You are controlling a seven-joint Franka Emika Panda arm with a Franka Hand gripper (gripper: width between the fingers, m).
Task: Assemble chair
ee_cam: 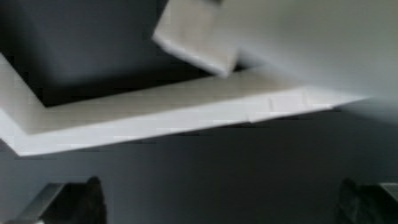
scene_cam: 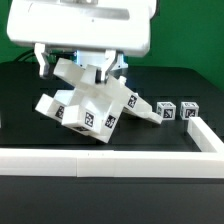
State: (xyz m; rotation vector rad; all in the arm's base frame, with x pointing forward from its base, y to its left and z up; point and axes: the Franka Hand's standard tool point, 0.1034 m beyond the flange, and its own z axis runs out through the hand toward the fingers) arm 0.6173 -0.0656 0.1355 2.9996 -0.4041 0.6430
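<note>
The chair (scene_cam: pixel 88 105) is a tilted cluster of matte white chunky pieces with black-and-white tags, in the middle of the dark table. Two small tagged white blocks (scene_cam: pixel 166 110) (scene_cam: pixel 188 111) lie to the exterior view's right of it. My gripper (scene_cam: pixel 80 62) hangs in front of the cluster's upper part. In the wrist view its dark fingertips (ee_cam: pixel 71 203) stand far apart with only dark table between them, so the gripper (ee_cam: pixel 222 205) is open and empty. A blurred white angled chair piece (ee_cam: pixel 178 110) lies beyond the fingertips.
A long low white border rail (scene_cam: pixel 100 160) runs along the front of the table and turns back along the exterior view's right side (scene_cam: pixel 206 135). The bulky white arm fills the top of the exterior view.
</note>
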